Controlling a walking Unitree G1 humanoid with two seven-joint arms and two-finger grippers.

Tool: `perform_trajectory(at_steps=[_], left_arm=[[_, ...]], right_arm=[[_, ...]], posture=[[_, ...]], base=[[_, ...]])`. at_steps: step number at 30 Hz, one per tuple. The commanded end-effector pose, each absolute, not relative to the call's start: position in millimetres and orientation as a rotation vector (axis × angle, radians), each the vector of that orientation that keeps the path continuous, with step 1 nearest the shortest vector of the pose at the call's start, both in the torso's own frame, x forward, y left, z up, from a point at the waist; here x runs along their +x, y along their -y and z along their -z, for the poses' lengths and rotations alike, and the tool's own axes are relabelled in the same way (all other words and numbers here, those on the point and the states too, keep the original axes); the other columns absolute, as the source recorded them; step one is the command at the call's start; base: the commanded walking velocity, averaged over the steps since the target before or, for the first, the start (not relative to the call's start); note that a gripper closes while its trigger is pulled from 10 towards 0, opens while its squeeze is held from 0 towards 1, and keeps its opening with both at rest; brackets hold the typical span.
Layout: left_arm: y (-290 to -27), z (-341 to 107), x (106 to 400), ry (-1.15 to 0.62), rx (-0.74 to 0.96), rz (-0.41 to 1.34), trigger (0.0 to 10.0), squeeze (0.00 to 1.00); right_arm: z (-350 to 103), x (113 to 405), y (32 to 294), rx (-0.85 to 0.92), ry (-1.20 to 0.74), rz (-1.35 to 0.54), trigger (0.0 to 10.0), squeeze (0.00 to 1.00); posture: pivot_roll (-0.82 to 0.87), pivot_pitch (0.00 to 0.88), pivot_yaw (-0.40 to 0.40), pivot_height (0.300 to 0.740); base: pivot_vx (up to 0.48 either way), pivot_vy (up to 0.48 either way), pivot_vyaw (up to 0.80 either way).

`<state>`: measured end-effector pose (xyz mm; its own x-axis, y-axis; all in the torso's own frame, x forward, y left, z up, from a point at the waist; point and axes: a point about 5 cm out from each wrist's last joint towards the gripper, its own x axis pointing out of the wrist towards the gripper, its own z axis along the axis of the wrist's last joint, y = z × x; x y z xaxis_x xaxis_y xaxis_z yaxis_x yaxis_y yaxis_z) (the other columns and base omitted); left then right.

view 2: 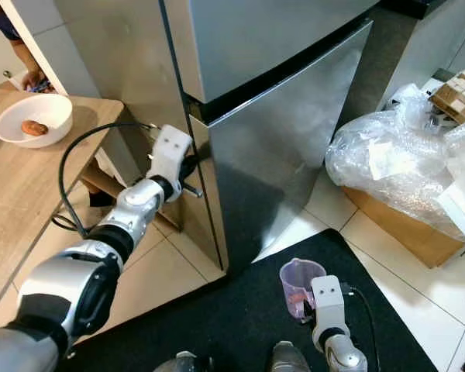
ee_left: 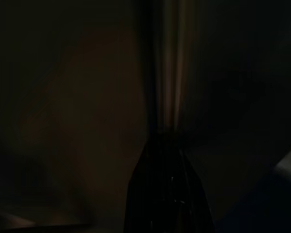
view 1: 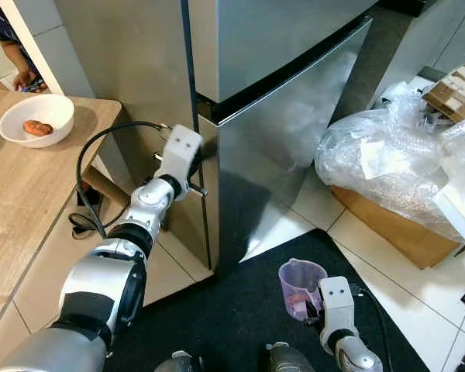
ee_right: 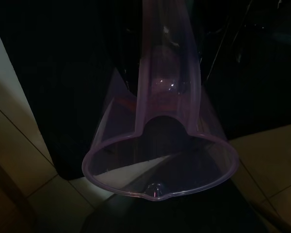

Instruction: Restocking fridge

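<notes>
Silver left arm (view 1: 108, 287), black elbow band, white wrist block, looped black cable (view 1: 89, 170).

Wooden table (view 1: 31, 201) beside left arm: white bowl (view 1: 36, 119) on it. Tiled floor (view 1: 387, 263): black mat (view 1: 240, 302) near right fingers, cardboard box farther off.

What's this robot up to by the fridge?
It looks like it is about to open the fridge, whose doors are both shut. Its left gripper is pressed to the edge of the lower door. Its right gripper holds a clear purple jug low over the dark mat. On the wooden counter sits a white bowl with some food in it.
</notes>
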<state>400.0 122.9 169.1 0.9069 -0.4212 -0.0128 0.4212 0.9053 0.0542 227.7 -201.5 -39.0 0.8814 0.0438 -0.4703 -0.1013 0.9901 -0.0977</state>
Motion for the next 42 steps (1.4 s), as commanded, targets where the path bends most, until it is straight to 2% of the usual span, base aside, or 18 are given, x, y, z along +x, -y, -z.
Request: perform_trajectory(at_steps=[1, 6, 13, 21, 42], left_arm=[[-115.1, -176.0, 400.6, 0.030, -0.035, 0.487, 10.0, 0.00], [-105.9, -177.5, 398.3, 0.052, -0.173, 0.563, 10.0, 0.00], [-89.9, -176.7, 394.0, 0.064, -0.283, 0.666, 10.0, 0.00], [-70.8, -174.0, 388.0, 0.065, -0.297, 0.769, 10.0, 0.00], [-48.1, -171.5, 380.1, 0.051, -0.216, 0.901, 10.0, 0.00]], right_arm=[[40.7, 223.4, 203.9, -0.112, -0.488, -0.061, 10.0, 0.00], [39.9, 223.8, 205.2, -0.118, -0.483, -0.061, 10.0, 0.00], [39.3, 223.6, 206.7, -0.122, -0.478, -0.058, 10.0, 0.00], [39.6, 223.4, 206.7, -0.120, -0.480, -0.055, 10.0, 0.00], [40.1, 222.6, 206.1, -0.112, -0.480, -0.048, 10.0, 0.00]], posture=[[-0.17, 0.229, 0.050, 0.740], [-0.17, 0.235, 0.045, 0.740], [-0.17, 0.236, 0.045, 0.740], [-0.18, 0.237, 0.049, 0.740], [-0.18, 0.241, 0.054, 0.740]], base=[[0.000, 0.000, 0.00], [0.000, 0.000, 0.00], [0.000, 0.000, 0.00], [0.000, 0.000, 0.00], [0.000, 0.000, 0.00]])
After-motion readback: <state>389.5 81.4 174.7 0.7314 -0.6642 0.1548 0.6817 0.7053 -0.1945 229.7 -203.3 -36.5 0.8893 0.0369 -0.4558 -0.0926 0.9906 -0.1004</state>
